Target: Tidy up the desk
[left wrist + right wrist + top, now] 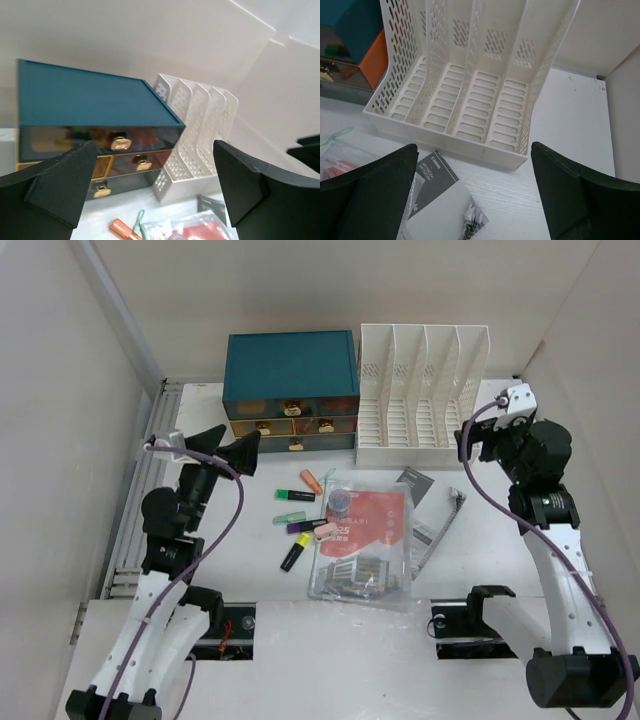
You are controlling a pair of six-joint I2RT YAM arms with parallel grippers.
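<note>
White worktop (470, 550) spans the whole scene beneath both arms; at its far edge a teal drawer box (290, 365) stands just beside a white slotted file rack (420, 390) on its right. Mid-worktop lies a clear pouch (365, 535), with a grey booklet (425, 502) just right of it and loose highlighters (302, 527) scattered left. Left gripper (154, 172) and right gripper (474, 160) both hover above, fingers spread wide, holding nothing.

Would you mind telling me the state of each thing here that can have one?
left gripper, open, empty.
right gripper, open, empty.
teal drawer box, visible drawers shut.
white file rack, upright, slots empty.
clear pouch, lying flat on the desk.
highlighters, lying loose beside the pouch.
</note>
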